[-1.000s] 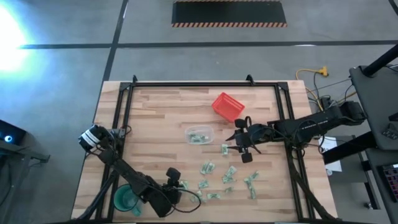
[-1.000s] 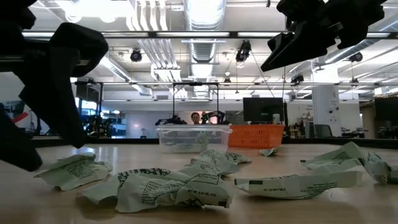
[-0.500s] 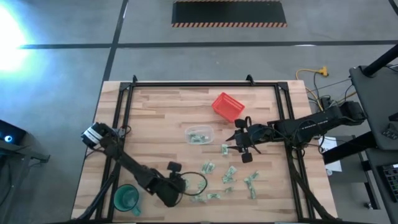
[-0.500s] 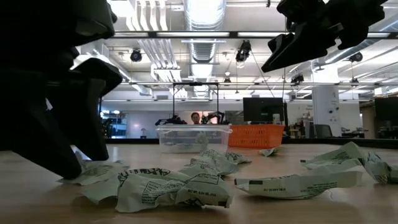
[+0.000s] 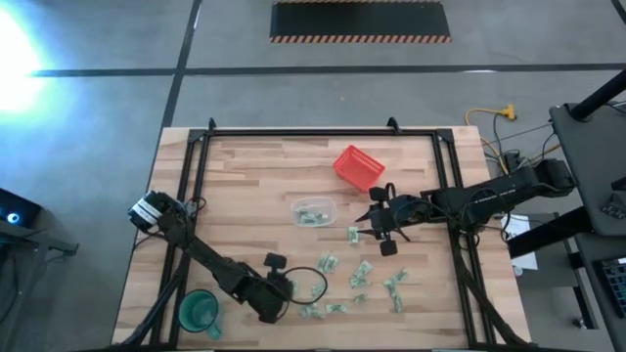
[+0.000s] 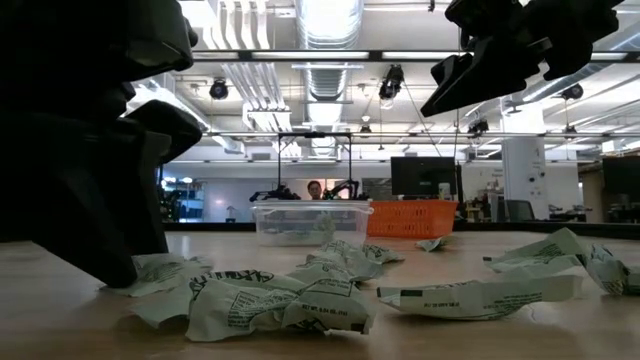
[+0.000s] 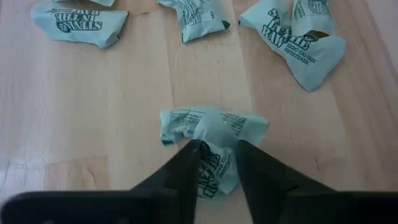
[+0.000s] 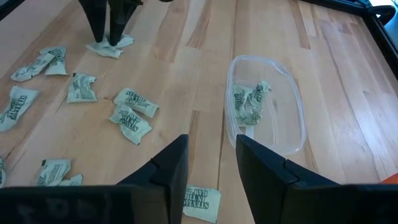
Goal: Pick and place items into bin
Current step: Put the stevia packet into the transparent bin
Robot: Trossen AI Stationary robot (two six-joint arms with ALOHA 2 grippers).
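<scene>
A: Item one, left claw. Status?
B: Down on the tabletop, fingers narrowed around one crumpled wrapped piece; the packet sits between the tips and spills out just ahead of them. Step in hand, by my reading: the pick. Whether the pinch is firm cannot be told.

A: Next move?
B: Likely finish the squeeze, lift clear, then carry to the bin, which lies well apart from this claw, beyond the scatter. The lift should go straight up so neighbouring pieces are not dragged.

A: Item two, other pieces near that claw?
B: About five more packets farther ahead of it, apart from the held one. A green cup stands beside the left arm.

A: Item three, right claw?
B: Hovering above the tabletop, fingers spread, nothing between them. One piece lies under it; the bin is just ahead, already holding a few pieces.

A: Farther off?
B: Red basket beyond the bin.

A: Hidden or doubtful?
B: In the low view the left arm is a dark mass covering its own fingertips. Print on the wrappers is unreadable. Exact count in the bin is uncertain.
</scene>
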